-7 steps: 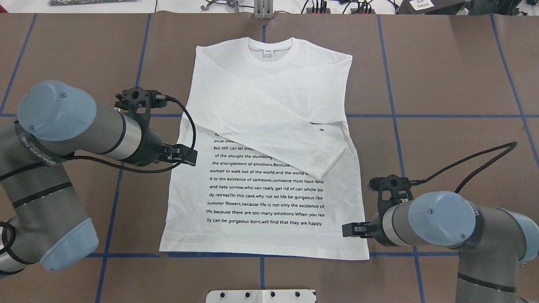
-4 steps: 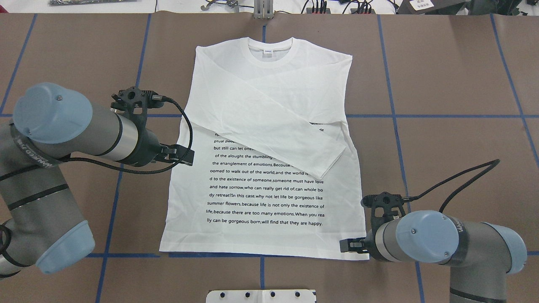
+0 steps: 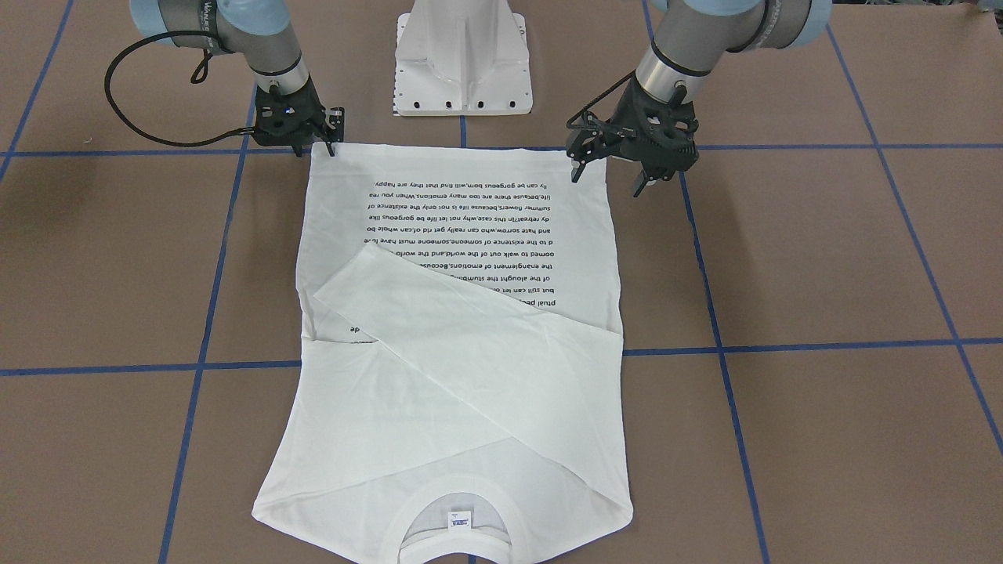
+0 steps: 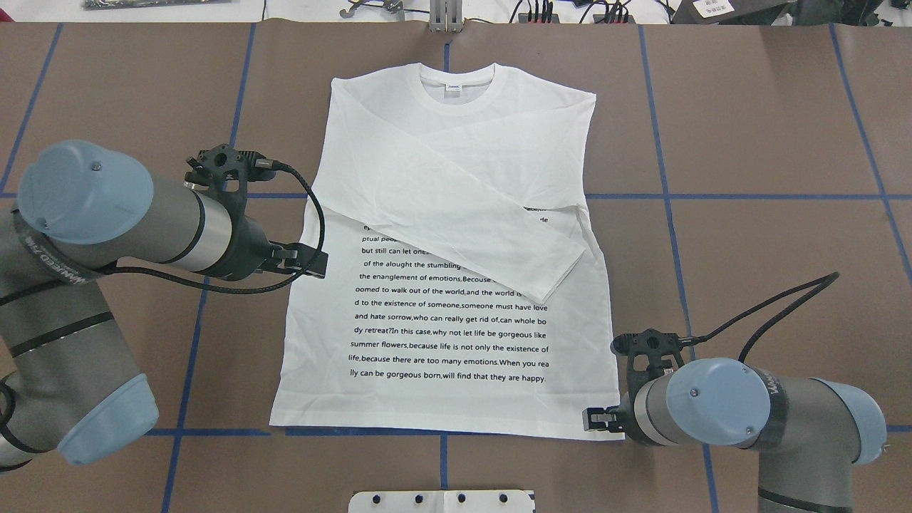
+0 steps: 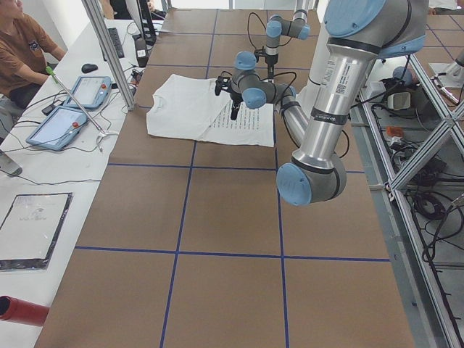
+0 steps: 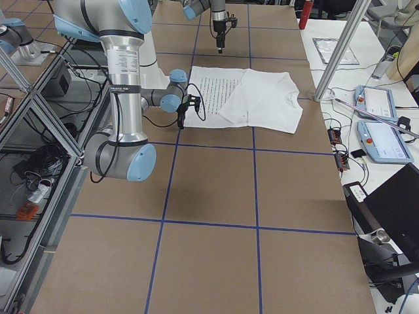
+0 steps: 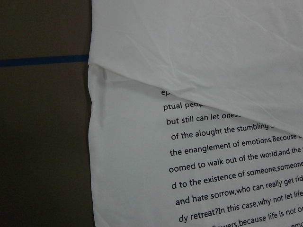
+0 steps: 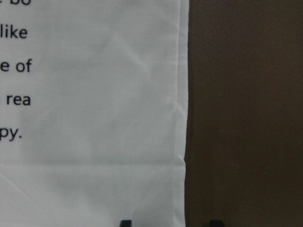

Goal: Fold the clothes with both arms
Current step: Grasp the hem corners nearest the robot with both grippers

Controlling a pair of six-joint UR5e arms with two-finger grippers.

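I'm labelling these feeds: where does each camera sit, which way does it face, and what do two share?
Front-facing: across the table, looking steeply down at the robot; shirt, pedestal, left gripper, right gripper.
Overhead: behind the robot, looking forward and down; both grippers.
Exterior left: table's left end, looking along it; left arm nearest.
Exterior right: opposite end; right arm nearest.
Left wrist: down onto shirt edge and print; no body shown.
Right wrist: down onto hem corner; two fingertips.
Shared: front-facing and overhead show shirt and both grippers.

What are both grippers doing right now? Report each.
Left gripper: open, holding nothing, above the shirt at its side edge.
Right gripper: open, holding nothing, at the shirt's hem corner.
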